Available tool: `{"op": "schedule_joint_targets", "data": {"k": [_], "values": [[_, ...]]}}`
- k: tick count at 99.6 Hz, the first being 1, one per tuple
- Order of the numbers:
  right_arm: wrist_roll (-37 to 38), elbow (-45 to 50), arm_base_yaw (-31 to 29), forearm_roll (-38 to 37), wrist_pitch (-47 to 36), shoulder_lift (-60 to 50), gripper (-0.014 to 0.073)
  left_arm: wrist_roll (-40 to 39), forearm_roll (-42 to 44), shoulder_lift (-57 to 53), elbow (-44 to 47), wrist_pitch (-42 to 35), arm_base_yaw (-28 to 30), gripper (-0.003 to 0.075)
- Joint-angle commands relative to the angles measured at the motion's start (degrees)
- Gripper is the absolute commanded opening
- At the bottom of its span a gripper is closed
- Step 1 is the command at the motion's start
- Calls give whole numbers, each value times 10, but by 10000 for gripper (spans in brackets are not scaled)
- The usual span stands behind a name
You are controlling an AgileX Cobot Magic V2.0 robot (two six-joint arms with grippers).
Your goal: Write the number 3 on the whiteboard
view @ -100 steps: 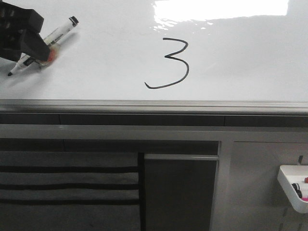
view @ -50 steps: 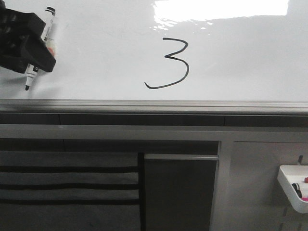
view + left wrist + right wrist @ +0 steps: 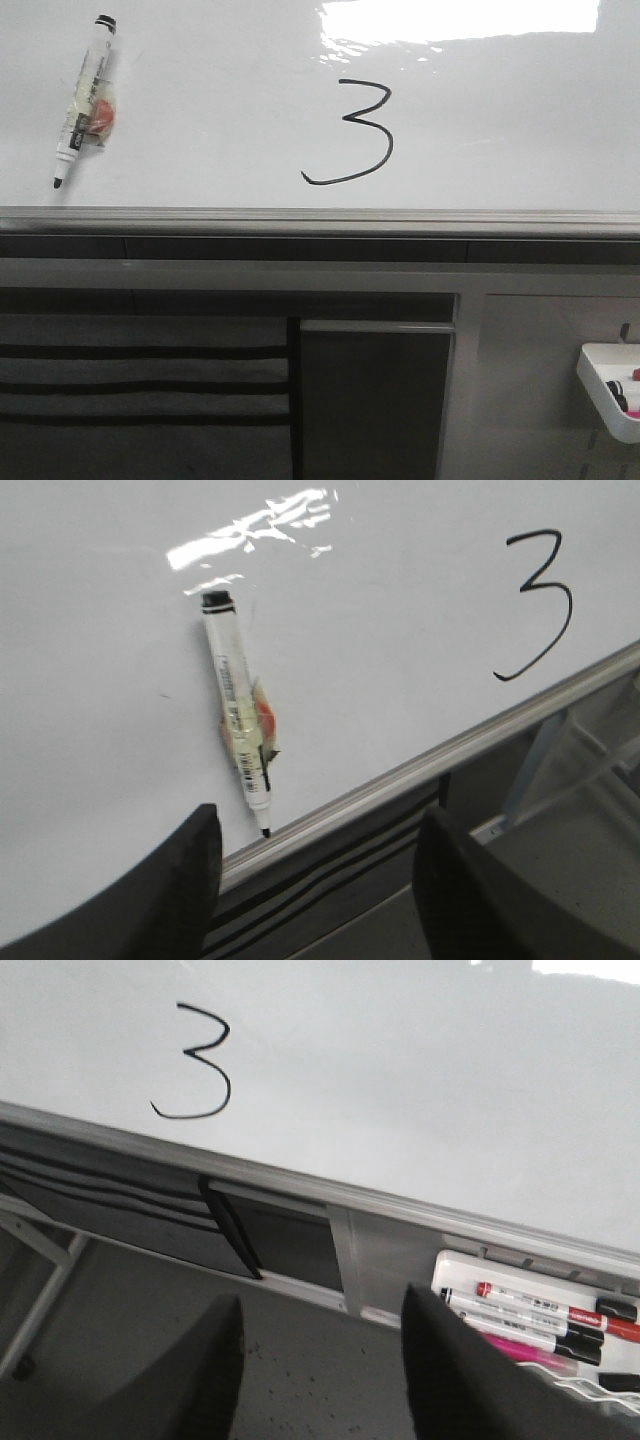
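Observation:
A thin black number 3 with a long lower tail stands drawn on the glossy whiteboard; it also shows in the left wrist view and the right wrist view. A white marker with a black cap and an orange patch lies on the board at the left, tip toward the grey edge; it shows in the left wrist view too. My left gripper is open and empty, drawn back off the board's edge. My right gripper is open and empty, off the board, over the grey floor.
The board's grey metal edge runs across the front. A small white tray with markers hangs at the lower right; it shows in the right wrist view. Dark striped panels lie below the board.
My left gripper let go of the marker and moved left out of the front view. The marker turned upright and now lies free on the board.

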Motion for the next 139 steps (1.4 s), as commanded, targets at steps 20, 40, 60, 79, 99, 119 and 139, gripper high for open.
{"op": "schedule_joint_targets", "data": {"k": [20,40,60,79,99,119,139], "values": [[17,80,-3,-28,-95,-94,3,-78,60,-150,56,-38,2,304],[17,108,-3,-36,-97,-104,-74,-78,61,-177,106,-101,2,-13],[17,110,-3,-36,-97,-104,-74,-78,8,-177,111,-111,2,-18],[17,110,-3,-36,-97,-104,-74,-78,8,-177,111,-111,2,-18],[17,110,-3,-36,-97,-104,-74,-78,26,-197,115,-115,1,-18],[17,110,-3,-36,-97,-104,-74,-78,56,-324,193,-159,60,-18],[17,110,-3,-36,-97,-104,-74,-78,32,-410,299,-235,123,-18]]}}
